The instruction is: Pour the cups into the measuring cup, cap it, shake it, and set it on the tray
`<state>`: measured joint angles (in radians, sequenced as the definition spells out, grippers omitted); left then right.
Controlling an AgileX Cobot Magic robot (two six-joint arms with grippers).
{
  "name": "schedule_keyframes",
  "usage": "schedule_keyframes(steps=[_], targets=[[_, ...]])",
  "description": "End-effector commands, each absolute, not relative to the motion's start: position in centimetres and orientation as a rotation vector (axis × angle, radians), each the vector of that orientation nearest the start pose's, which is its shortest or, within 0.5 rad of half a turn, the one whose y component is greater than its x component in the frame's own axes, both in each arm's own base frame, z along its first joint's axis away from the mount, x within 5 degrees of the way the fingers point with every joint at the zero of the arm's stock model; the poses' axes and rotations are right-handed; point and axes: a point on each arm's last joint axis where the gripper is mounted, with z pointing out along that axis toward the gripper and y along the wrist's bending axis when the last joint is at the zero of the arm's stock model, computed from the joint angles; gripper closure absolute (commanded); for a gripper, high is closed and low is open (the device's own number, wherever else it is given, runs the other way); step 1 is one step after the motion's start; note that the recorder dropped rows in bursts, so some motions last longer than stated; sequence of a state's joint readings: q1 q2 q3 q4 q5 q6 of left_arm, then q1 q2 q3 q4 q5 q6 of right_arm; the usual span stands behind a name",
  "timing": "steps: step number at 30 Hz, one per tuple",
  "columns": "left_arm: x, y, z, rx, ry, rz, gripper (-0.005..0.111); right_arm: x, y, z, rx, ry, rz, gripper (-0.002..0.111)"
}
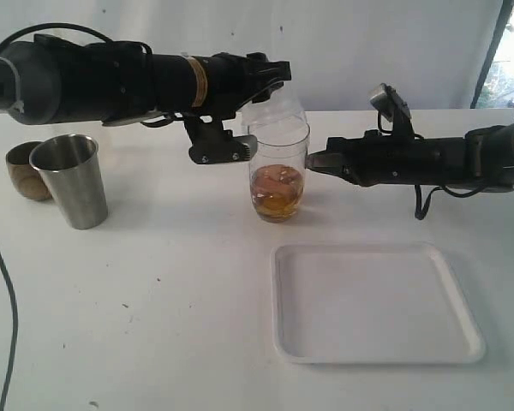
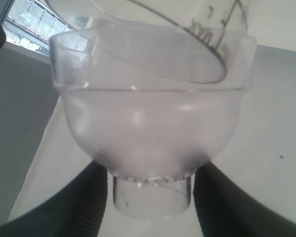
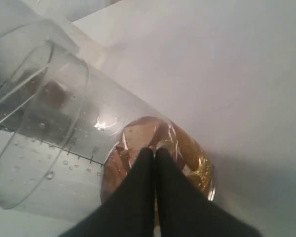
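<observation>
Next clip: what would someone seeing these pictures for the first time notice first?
The clear measuring cup at mid-table, amber contents in its bottom, draws the eye, with the left gripper holding the frosted cup just above its rim. The right gripper, shut, points at its side from the right. Nearer the camera lies the white tray; the steel tumbler and wooden cup stand at far left.

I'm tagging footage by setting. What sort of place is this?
Most likely a robotics lab test bench, not a home kitchen: a left arm and a right arm reach over a white table, and a plain white sheet hangs behind it.
</observation>
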<state>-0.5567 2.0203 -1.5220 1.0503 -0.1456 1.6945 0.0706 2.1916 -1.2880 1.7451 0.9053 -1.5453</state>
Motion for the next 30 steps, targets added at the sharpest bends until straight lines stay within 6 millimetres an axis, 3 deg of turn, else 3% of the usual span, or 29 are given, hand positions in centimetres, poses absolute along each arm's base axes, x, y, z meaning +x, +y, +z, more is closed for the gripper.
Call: schedule_keyframes(steps=[1, 2, 15, 24, 30], targets=[[40.2, -26.2, 25.2, 2.156, -0.27, 1.312, 0.099, 42.5, 10.3, 13.2, -0.283, 2.113, 1.188, 0.108], [40.2, -26.2, 25.2, 2.156, -0.27, 1.312, 0.107, 42.5, 10.3, 13.2, -0.283, 2.113, 1.188, 0.108], [40.2, -26.0, 26.5, 2.059, -0.202, 1.288, 0.107, 42.5, 10.3, 13.2, -0.282, 2.114, 1.184, 0.108], [40.7, -22.7, 28.2, 2.043, -0.071, 1.322, 0.107, 42.5, 10.3, 13.2, -0.272, 2.118, 1.19, 0.108], [39.6, -20.9, 28.9, 2.096, -0.009, 1.342, 0.107, 42.5, 10.3, 13.2, -0.263, 2.121, 1.195, 0.108]])
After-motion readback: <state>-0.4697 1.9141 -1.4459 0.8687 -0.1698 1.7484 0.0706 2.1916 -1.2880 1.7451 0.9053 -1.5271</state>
